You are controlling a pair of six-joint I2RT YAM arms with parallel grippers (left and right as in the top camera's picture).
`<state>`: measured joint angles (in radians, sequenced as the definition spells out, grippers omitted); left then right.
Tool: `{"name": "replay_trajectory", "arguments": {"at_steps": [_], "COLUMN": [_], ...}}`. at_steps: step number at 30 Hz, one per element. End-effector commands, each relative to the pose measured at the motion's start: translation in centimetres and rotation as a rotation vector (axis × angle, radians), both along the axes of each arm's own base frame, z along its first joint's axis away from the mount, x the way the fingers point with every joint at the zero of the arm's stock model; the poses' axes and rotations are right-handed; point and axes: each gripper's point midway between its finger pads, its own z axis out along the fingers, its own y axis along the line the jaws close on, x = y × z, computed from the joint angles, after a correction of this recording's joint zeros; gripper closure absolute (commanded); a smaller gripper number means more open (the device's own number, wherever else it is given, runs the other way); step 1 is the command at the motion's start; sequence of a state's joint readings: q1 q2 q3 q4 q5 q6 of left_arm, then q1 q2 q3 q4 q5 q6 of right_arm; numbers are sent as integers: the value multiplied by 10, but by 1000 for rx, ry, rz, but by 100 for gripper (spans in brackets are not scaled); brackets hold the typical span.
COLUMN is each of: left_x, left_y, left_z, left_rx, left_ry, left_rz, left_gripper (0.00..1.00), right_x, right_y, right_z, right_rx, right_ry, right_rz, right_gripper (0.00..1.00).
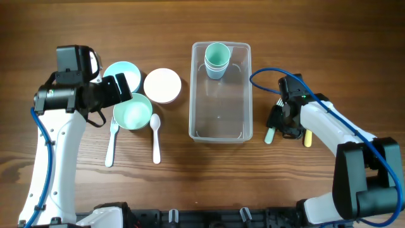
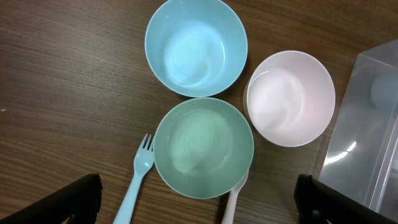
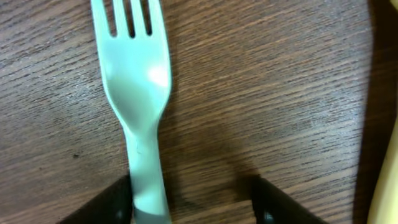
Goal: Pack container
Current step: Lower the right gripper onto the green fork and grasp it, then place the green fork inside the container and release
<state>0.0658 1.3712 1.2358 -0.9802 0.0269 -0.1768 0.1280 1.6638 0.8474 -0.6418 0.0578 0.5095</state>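
Note:
The clear plastic container [image 1: 221,92] stands at the table's middle with stacked mint and blue cups [image 1: 216,60] in its far end; its corner shows in the left wrist view [image 2: 367,137]. My left gripper [image 2: 199,202] is open above a green bowl [image 2: 203,146], with a blue bowl [image 2: 196,45] and a pink bowl [image 2: 290,98] beside it. My right gripper [image 3: 193,205] is open low over the table, its left finger against the handle of a mint fork [image 3: 137,93]. That fork [image 1: 269,134] lies right of the container.
A blue fork [image 1: 112,144] and a white spoon [image 1: 155,138] lie beside the green bowl [image 1: 133,112]. A yellow utensil [image 1: 308,138] lies right of the mint fork; its edge shows in the right wrist view [image 3: 385,174].

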Motion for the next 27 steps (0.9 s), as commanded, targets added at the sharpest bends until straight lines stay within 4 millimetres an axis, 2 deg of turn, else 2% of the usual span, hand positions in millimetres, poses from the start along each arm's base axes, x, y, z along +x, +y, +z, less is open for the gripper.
{"name": "replay_trajectory", "arguments": {"at_steps": [1, 2, 4, 7, 9, 10, 12, 16, 18, 19, 20, 21, 22, 23, 25, 27], "left_x": [4, 3, 3, 3, 3, 3, 3, 3, 3, 3, 3, 3, 3, 3, 3, 3], "left_y": [2, 2, 2, 2, 2, 2, 2, 2, 2, 2, 2, 2, 2, 2, 2, 2], "left_z": [4, 4, 4, 4, 4, 4, 4, 4, 4, 4, 4, 4, 4, 4, 4, 4], "left_rx": [8, 9, 9, 9, 9, 9, 9, 9, 9, 9, 9, 9, 9, 9, 9, 9], "left_ry": [-13, -13, -13, -13, -13, -13, -13, -13, -13, -12, -12, -13, -13, -12, -13, -13], "left_rz": [-6, -6, -6, -6, -6, -6, -6, -6, -6, -6, -6, -6, -6, -6, -6, -6], "left_gripper": [0, 0, 0, 0, 0, 0, 0, 0, 0, 0, 0, 0, 0, 0, 0, 1], "right_x": [-2, -2, -2, 1, 6, 12, 27, 54, 59, 60, 56, 43, 33, 16, -2, -14], "right_y": [-3, -3, -3, -5, -9, -9, -8, 7, 33, 50, 83, 115, 132, 161, 187, 204], "right_z": [-5, -5, -5, -4, 4, 15, 49, 150, 195, 209, 228, 237, 239, 238, 227, 207], "right_rx": [-16, -15, -13, -24, -46, -53, -60, -32, 8, 35, 83, 132, 156, 193, 188, 151], "right_ry": [15, 15, 13, 1, -12, -28, -68, -214, -315, -360, -431, -477, -491, -501, -492, -458], "right_rz": [4, -5, -22, -23, -22, -11, 34, 127, 296, 409, 649, 881, 1006, 1212, 1465, 1732], "right_gripper": [76, 85, 95, 96, 96, 96, 96, 96, 96, 96, 96, 96, 96, 95, 96, 96]}}
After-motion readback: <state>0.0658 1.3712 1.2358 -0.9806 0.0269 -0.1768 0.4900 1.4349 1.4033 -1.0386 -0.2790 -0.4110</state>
